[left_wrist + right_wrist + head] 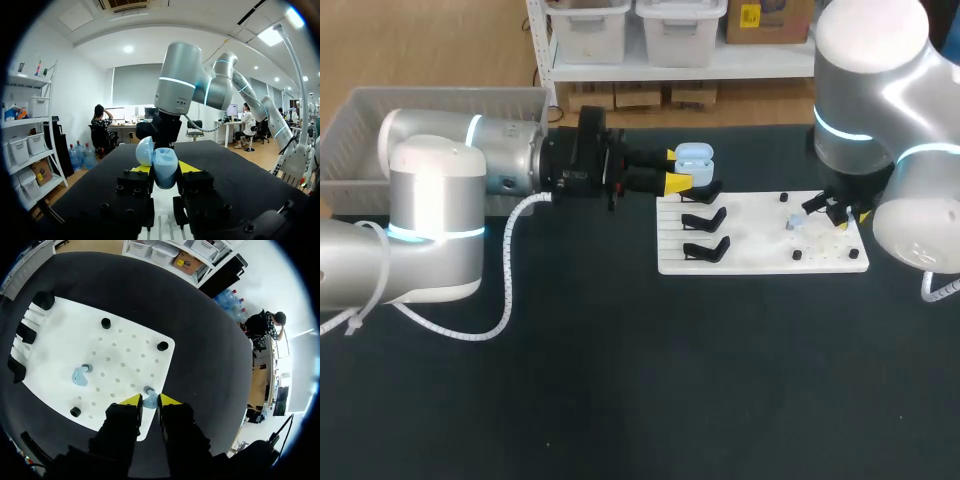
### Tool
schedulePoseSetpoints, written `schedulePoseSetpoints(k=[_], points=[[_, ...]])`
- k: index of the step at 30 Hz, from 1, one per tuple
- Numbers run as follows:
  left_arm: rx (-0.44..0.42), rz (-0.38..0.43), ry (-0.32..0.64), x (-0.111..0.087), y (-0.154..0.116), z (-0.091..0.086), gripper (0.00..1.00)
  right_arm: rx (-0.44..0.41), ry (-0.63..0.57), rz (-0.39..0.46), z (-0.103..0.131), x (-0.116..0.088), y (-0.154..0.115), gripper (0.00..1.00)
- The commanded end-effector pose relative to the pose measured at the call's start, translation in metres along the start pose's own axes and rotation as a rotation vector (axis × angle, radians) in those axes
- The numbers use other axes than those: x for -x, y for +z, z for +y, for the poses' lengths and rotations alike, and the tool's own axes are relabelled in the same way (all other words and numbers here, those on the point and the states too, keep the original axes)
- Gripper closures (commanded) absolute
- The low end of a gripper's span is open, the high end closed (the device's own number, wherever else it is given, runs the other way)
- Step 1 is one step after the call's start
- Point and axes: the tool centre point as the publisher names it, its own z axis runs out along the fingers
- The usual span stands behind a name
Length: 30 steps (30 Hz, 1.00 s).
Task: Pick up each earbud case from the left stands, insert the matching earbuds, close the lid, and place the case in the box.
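Observation:
My left gripper (680, 168) is shut on a light blue earbud case (694, 156), held above the back left corner of the white board (760, 250). In the left wrist view the case (165, 169) stands upright between the yellow tips with its lid (144, 150) swung open. My right gripper (149, 401) points down at the board's right side (125, 355), and both tips press a pale blue earbud (149, 400) by its peg. A second pale blue earbud (79, 375) lies on the board ahead of the fingers, also seen as the earbud (793, 224).
Three empty black stands (705, 219) (706, 249) sit on the board's left part. Small black pegs (105, 322) (162, 346) (75, 412) dot its right part. A grey basket (360, 125) stands at the far left behind my left arm.

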Motion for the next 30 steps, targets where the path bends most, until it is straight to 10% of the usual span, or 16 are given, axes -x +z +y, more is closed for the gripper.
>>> schedulePoseSetpoints(k=[1,15,30], points=[[0.006,-0.002,0.003,-0.001,0.0,-0.002,1.0,-0.004,0.005,-0.019,-0.002,-0.006,-0.003,1.0],[0.006,-0.002,0.003,-0.001,0.0,-0.002,1.0,0.056,0.016,-0.062,0.006,-0.012,-0.111,1.0],[0.006,-0.002,0.003,-0.001,0.0,-0.002,1.0,0.142,0.192,0.008,0.085,-0.019,-0.197,1.0]])
